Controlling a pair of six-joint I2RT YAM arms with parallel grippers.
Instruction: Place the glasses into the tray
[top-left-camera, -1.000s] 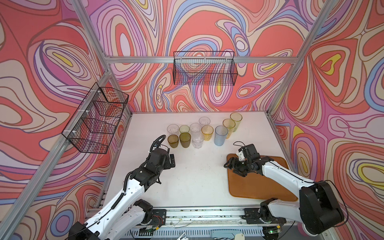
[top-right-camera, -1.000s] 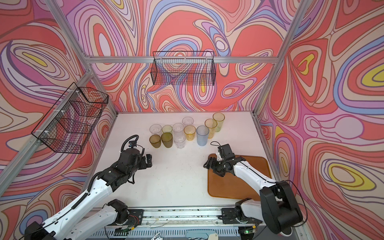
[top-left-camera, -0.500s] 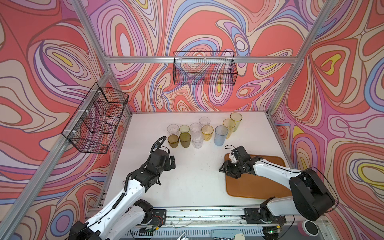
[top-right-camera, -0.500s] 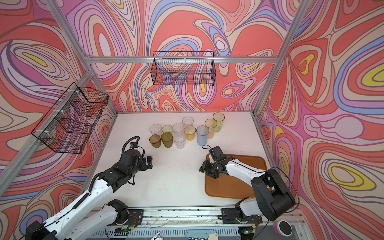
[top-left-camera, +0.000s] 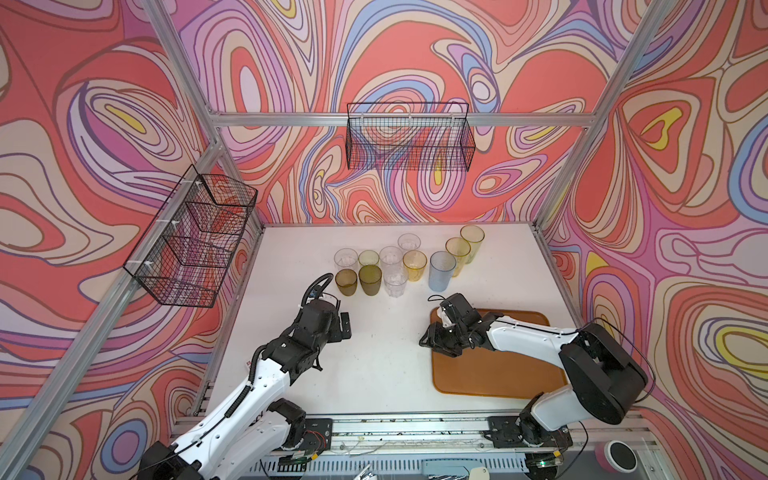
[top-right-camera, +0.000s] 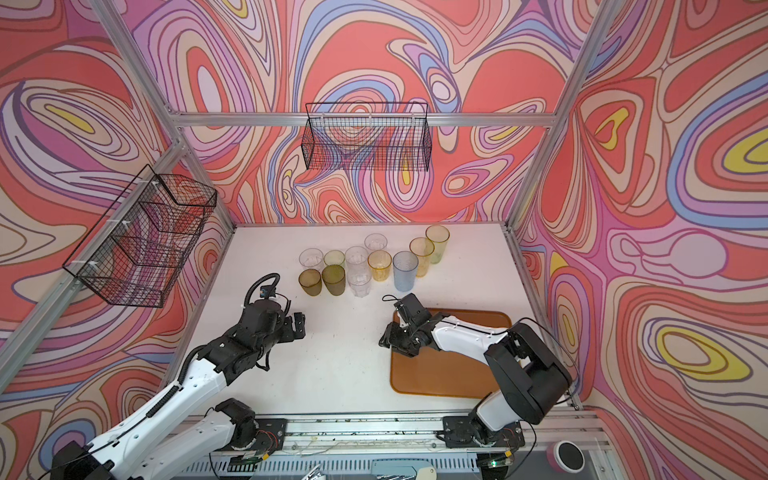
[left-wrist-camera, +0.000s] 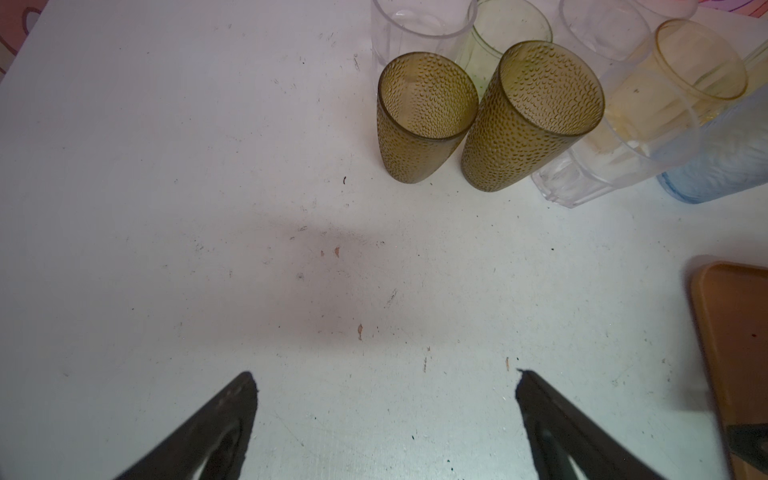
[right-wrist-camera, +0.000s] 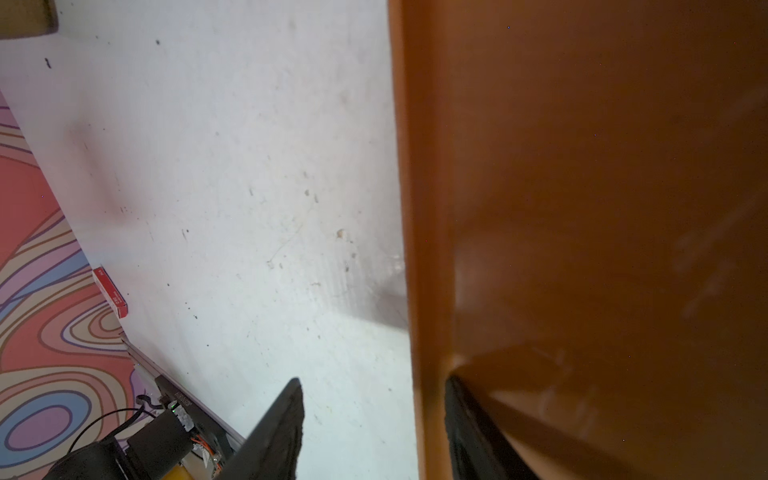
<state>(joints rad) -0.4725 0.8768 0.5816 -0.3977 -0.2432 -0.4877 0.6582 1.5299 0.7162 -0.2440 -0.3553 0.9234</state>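
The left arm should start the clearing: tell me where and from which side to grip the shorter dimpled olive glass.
Take the shorter dimpled olive glass low on its wall, coming from the robot's side with the open left gripper. It stands upright; its taper leaves a gap down there from the taller dimpled glass, while the rims nearly touch.

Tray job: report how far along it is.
Done: nothing; the tray holds no glass. In hand: the right gripper straddles its rim, jaws apart; the left gripper hovers open, empty. Left: all eleven glasses stand on the table.
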